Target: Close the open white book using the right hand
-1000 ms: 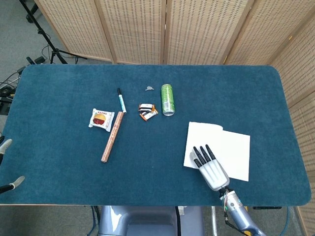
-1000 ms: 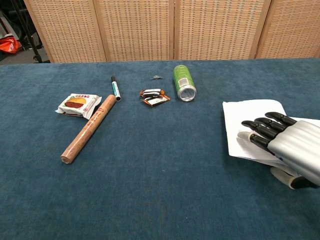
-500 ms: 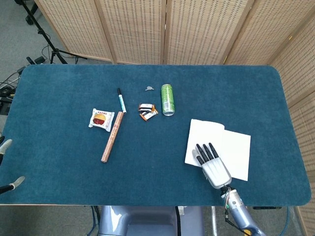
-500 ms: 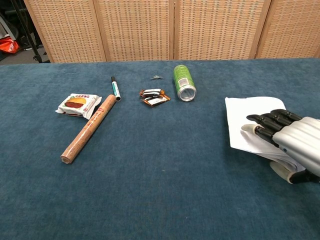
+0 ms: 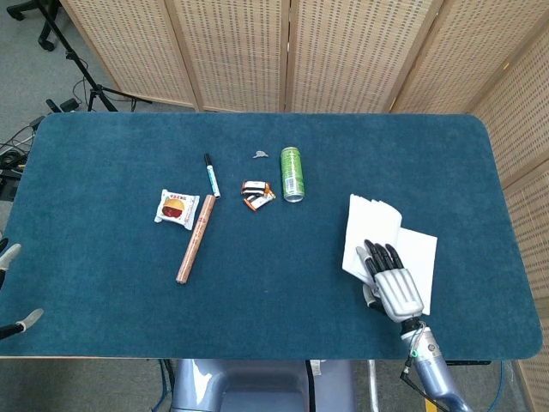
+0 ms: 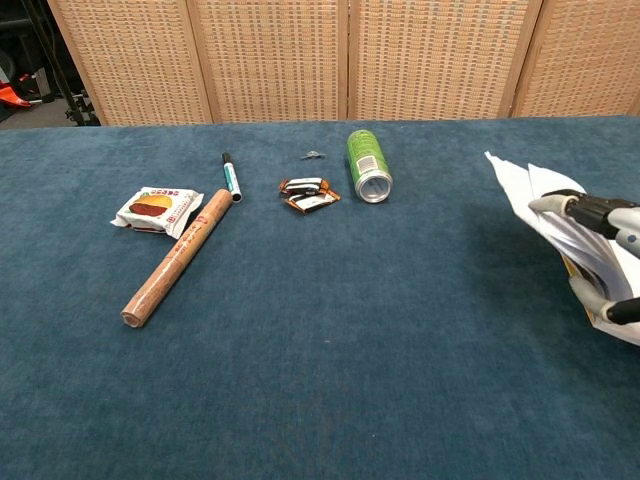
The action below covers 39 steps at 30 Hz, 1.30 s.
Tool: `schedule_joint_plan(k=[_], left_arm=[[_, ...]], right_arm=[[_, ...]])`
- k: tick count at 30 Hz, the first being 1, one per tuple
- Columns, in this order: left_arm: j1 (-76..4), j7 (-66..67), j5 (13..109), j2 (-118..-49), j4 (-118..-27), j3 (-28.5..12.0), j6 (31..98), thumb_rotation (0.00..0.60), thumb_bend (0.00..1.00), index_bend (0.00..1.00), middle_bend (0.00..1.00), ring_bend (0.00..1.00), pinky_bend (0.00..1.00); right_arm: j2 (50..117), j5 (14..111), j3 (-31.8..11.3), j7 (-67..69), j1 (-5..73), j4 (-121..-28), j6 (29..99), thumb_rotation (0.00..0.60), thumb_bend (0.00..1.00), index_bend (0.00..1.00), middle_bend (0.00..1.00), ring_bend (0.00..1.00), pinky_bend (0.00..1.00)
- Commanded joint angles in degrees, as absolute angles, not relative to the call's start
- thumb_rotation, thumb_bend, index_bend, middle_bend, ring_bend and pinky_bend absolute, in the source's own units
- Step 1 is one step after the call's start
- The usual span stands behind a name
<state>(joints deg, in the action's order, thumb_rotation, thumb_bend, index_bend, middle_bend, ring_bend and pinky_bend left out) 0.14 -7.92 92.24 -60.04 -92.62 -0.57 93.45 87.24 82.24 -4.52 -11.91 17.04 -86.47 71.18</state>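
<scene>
— What have you got on the table [image 5: 103, 300], going from the left edge?

— Past the left edge, two pale fingertips of your left hand [image 5: 17, 287] poke into the head view; you cannot tell how that hand is set. On the cloth there is a snack packet [image 5: 176, 208], with a brown roll [image 5: 196, 239] lying just beside it on its right. A pen [image 5: 211, 176] lies toward the far edge from the roll's top end. Next come some small wrappers [image 5: 257, 195], a tiny grey scrap [image 5: 261, 154], and a green can [image 5: 292, 173] lying on its side.

— And the book?

— The white book [image 5: 374, 230] sits near the right part of the front edge, well apart from the can. Its left pages are lifted up off the table, partly folded over toward the right half.

— Your right hand?

— Your right hand [image 5: 395, 283] is over and against those raised pages, fingers [image 6: 585, 208] close together and pressing on the paper, thumb below.
</scene>
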Motion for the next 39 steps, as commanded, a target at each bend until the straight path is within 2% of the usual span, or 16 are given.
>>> schedule_joint_plan(k=[1,7,16,19,21,23,25,30,39], left_arm=[[0.2,-7.9,92.3,-60.0,-92.7,-0.5,93.4,0.6,0.0,0.0,0.0,0.0,0.0],[0.2,-8.3,92.4,-59.9,-92.6,-0.4,93.4,0.6,0.0,0.0,0.0,0.0,0.0],[0.0,-7.7,92.9,-60.0,-92.8,0.0,93.0,0.6,0.0,0.0,0.0,0.0,0.0],[0.1,-7.7,92.9,-60.0,-92.8,0.0,93.1,0.6,0.0,0.0,0.0,0.0,0.0],[0.1,-7.7,92.8,-60.1,-92.8,0.0,93.1,0.6,0.0,0.0,0.0,0.0,0.0],[0.0,-7.6,92.8,-60.1,-92.8,0.0,93.0,0.6,0.0,0.0,0.0,0.0,0.0],[0.0,-7.5,92.8,-60.1,-92.8,0.0,92.9,0.6,0.0,0.0,0.0,0.0,0.0],[0.0,-7.5,92.6,-60.1,-92.8,-0.1,92.9,0.6,0.0,0.0,0.0,0.0,0.0],[-0.1,-7.1,92.6,-60.2,-92.9,-0.1,92.7,0.6,0.0,0.0,0.0,0.0,0.0]], right_arm=[[84.6,78.8,-6.0,-4.5,16.3,-89.0,69.5,0.6,0.62,0.04,0.0,0.0,0.0],[82.0,74.2,-7.5,4.0,15.5,-90.8,67.1,0.6,0.67,0.02,0.0,0.0,0.0],[77.9,69.7,-8.1,12.5,15.2,-94.3,61.8,0.6,0.67,0.0,0.0,0.0,0.0],[77.7,67.1,-8.9,12.7,14.8,-95.0,62.0,0.6,0.6,0.0,0.0,0.0,0.0],[77.6,64.5,-9.2,11.3,14.6,-95.2,61.9,0.6,0.5,0.0,0.0,0.0,0.0],[78.1,60.8,-9.6,7.3,14.7,-94.8,62.8,0.6,0.35,0.0,0.0,0.0,0.0],[79.2,56.9,-10.1,1.8,14.9,-94.2,64.9,0.6,0.29,0.0,0.0,0.0,0.0],[82.2,49.1,-12.2,-8.4,15.7,-92.9,70.3,0.6,0.26,0.0,0.0,0.0,0.0],[83.9,46.6,-14.7,-16.3,15.9,-91.5,78.6,0.6,0.21,0.0,0.0,0.0,0.0]])
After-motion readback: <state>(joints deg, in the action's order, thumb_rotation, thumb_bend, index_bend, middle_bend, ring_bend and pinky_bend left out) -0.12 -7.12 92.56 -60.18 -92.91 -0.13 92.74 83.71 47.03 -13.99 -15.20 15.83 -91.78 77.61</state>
